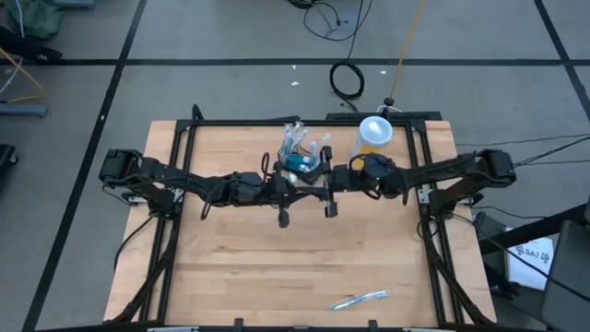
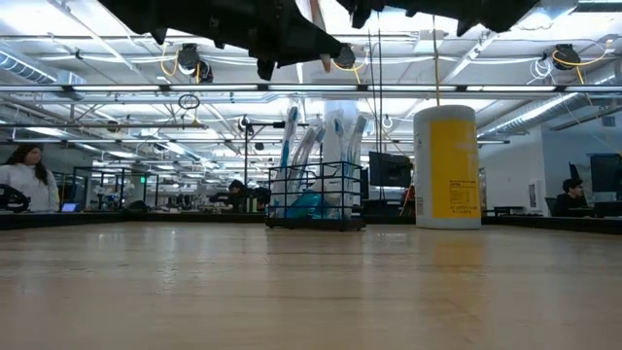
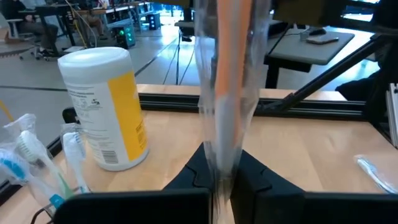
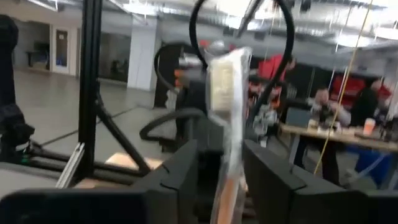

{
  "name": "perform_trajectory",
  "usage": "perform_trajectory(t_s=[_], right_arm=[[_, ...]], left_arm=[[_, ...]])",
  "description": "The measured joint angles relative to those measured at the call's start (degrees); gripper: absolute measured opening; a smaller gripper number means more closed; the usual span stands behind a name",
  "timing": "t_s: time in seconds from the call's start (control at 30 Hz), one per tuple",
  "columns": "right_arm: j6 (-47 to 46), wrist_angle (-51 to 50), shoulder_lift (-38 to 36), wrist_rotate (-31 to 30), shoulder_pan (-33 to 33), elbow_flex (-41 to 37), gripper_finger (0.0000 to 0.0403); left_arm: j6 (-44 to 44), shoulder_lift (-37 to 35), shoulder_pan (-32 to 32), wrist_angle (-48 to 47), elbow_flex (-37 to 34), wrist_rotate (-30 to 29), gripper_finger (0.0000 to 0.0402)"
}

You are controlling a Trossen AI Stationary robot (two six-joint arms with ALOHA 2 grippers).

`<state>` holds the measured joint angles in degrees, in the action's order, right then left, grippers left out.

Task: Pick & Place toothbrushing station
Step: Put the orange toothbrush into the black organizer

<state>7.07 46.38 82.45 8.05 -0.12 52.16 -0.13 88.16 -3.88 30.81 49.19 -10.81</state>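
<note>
Black wire-mesh basket [image 1: 304, 162], rectangular, thin metal rim, stands upright at table's [image 1: 277, 277] far middle, long axis across table, crammed with clear-wrapped toothbrushes [image 2: 335, 146] pointing up. Yellow cylindrical canister [image 2: 446, 167] with white lid just beside it. Left gripper [image 3: 222, 177] pinched shut on orange toothbrush [image 3: 229, 74] in crinkly clear sleeve. Right gripper [image 4: 219, 171], fingers parted, straddles same wrapped brush. Another wrapped brush [image 1: 359, 299] lies flat near front edge.

No wording can be made out; only a barcode and illegibly small print are seen on the yellow canister's [image 3: 106, 106] white label.
</note>
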Motion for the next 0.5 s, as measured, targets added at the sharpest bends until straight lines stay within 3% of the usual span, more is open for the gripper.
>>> perform_trajectory(t_s=[0.23, 0.5], right_arm=[[-0.4, -2.5, 0.3, -0.3, -0.4, 0.0, 0.0172], [-1.7, -2.2, 0.6, -3.3, -1.0, -0.1, 0.018]], left_arm=[[-0.4, 0.0, 0.1, 0.2, 0.0, 0.0, 0.003], [-0.3, 0.0, 0.1, 0.1, 0.0, 0.0, 0.0012]])
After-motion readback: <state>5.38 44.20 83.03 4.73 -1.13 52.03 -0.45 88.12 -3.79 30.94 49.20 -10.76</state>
